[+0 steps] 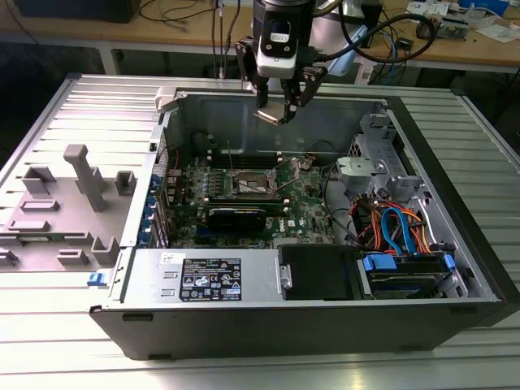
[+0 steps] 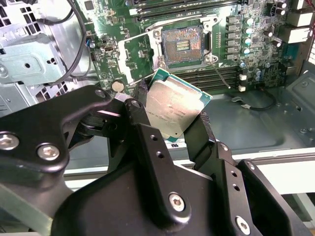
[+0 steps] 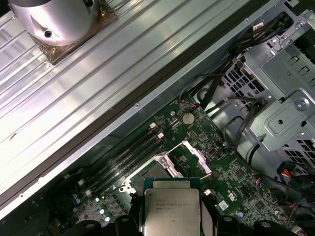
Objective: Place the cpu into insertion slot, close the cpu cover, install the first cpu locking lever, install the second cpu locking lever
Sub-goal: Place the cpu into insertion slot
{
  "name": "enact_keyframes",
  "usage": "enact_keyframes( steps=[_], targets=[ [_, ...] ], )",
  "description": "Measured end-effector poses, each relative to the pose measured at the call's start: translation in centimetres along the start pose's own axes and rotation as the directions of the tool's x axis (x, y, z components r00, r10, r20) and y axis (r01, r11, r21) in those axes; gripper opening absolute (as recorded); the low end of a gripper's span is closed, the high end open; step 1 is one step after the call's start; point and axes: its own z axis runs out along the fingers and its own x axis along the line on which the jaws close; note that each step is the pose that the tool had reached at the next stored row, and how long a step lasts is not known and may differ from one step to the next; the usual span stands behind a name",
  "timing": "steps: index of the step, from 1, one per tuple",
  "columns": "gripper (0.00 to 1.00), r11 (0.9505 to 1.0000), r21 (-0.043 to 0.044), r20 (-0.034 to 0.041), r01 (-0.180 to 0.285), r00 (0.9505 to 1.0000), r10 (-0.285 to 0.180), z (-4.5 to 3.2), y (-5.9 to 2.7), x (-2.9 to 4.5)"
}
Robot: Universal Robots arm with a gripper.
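— Where was the cpu (image 2: 174,105)?

— Pinched by two opposite edges between the black fingers (image 2: 199,133) of the gripper (image 1: 276,114), which were closed on it. In the exterior view it hung tilted above the far wall of the open computer case (image 1: 268,325), well apart from the green motherboard (image 1: 305,203) below. Its underside was hidden in both wrist views.

— And the insertion slot (image 2: 183,45)?

— Bare in the second wrist view, with its field of contacts exposed inside the metal rim. In the first wrist view the held chip covered its nearer part, so only a corner showed.

— Was the cpu cover (image 2: 129,61) down?

— No. It lay swung away just beside the slot, a thin silver frame with a cut-out centre. Its hinge was hard to make out. A thin wire lever (image 2: 217,73) slanted out from the slot's other side, and I couldn't tell whether it was latched.

— Anything else in there?

— A coin cell battery (image 2: 117,86) sat near the cover. At the exterior view's right was a metal drive cage (image 1: 382,175) with orange and blue cables (image 1: 390,223) below it. A labelled power supply (image 1: 207,276) ran along the near wall. Outside the case, at the exterior view's left, a grey fixture (image 1: 85,175) stood on the ribbed metal surface (image 1: 57,357). The arm above the gripper was cut off at the top edge of that view.
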Motion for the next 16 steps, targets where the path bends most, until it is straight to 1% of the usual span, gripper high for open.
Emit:
enact_keyframes(
  steps=[3,7,8,9,10,11,13,16],
  targets=[
    [0.54,0.9999,-0.0002,0.001,-0.011,0.9999,0.011,0.0,0.0,0.0],
    [0.54,0.9992,-0.0008,0.0035,-0.041,0.9992,0.041,0.02,0.0,0.0],
    [0.54,0.9951,-0.0022,0.0085,-0.099,0.995,0.099,0.07,-0.01,0.0],
    [0.54,0.9881,-0.0037,0.0131,-0.154,0.988,0.154,0.09,-0.01,0.0],
    [0.54,0.9825,-0.0046,0.0161,-0.186,0.9823,0.186,0.1,-0.01,0.0],
    [0.54,0.9705,-0.0066,0.0205,-0.241,0.9703,0.241,0.11,-0.03,0.02],
    [0.54,0.968,-0.007,0.0213,-0.251,0.9677,0.251,0.11,-0.03,0.02],
    [0.54,0.9676,-0.007,0.0215,-0.253,0.9673,0.253,0.11,-0.03,0.02]
  ],
)
